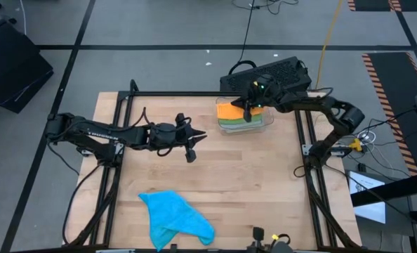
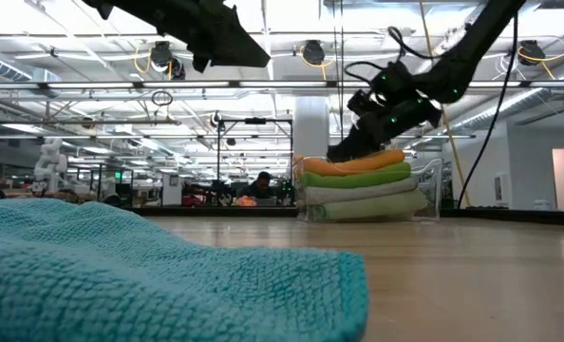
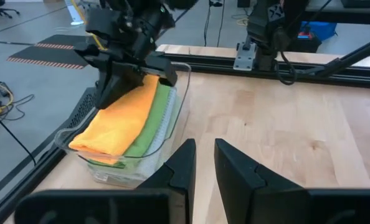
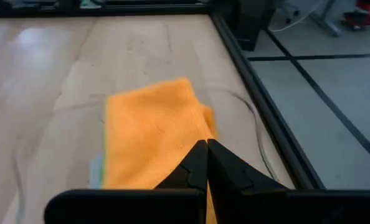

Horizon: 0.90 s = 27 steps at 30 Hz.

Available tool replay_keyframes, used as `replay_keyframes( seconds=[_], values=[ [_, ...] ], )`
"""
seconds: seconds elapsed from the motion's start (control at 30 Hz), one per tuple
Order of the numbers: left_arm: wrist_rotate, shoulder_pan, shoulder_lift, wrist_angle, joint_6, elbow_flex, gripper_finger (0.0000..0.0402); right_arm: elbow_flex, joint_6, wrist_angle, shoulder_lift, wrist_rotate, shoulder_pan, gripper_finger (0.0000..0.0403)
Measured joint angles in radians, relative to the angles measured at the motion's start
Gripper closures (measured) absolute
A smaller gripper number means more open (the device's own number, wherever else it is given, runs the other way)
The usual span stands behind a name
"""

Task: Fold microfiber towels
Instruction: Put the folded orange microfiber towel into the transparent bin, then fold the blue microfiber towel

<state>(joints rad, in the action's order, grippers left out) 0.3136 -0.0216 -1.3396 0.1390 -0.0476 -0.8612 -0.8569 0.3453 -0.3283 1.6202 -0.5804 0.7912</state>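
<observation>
The worktop (image 1: pixel 265 183) is a pale wooden board, framed along its left, far and right edges by black rails (image 1: pixel 310 151). Two things lie directly on it. At the far edge, right of the middle, stands a clear plastic bin (image 1: pixel 267 121) holding a stack of folded towels (image 2: pixel 363 190), orange on top with green and pale layers beneath. Well apart from it, at the near edge and left of the middle, a blue towel (image 1: pixel 173 218) lies crumpled and unfolded, one corner pointing left. The broad middle of the board between them shows only bare wood grain.
</observation>
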Motion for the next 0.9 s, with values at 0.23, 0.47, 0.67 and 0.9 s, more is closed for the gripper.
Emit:
replay_keyframes(
  seconds=[0.23,0.47,0.67,0.9],
  values=[
    [0.007,-0.015,0.000,0.010,-0.006,0.000,0.0341,0.121,-0.075,-0.216,0.039,-0.053,0.031,0.0403],
    [0.010,-0.025,0.000,-0.003,-0.030,-0.001,0.0341,0.133,-0.102,-0.226,0.002,-0.054,0.032,0.0403],
    [0.012,-0.088,0.000,-0.091,-0.085,-0.001,0.0341,0.132,-0.165,-0.111,-0.203,-0.049,-0.003,0.0403],
    [0.029,-0.223,-0.011,-0.348,-0.250,-0.001,0.0325,0.132,-0.161,0.260,-0.464,0.078,-0.228,0.0403]
  ],
)
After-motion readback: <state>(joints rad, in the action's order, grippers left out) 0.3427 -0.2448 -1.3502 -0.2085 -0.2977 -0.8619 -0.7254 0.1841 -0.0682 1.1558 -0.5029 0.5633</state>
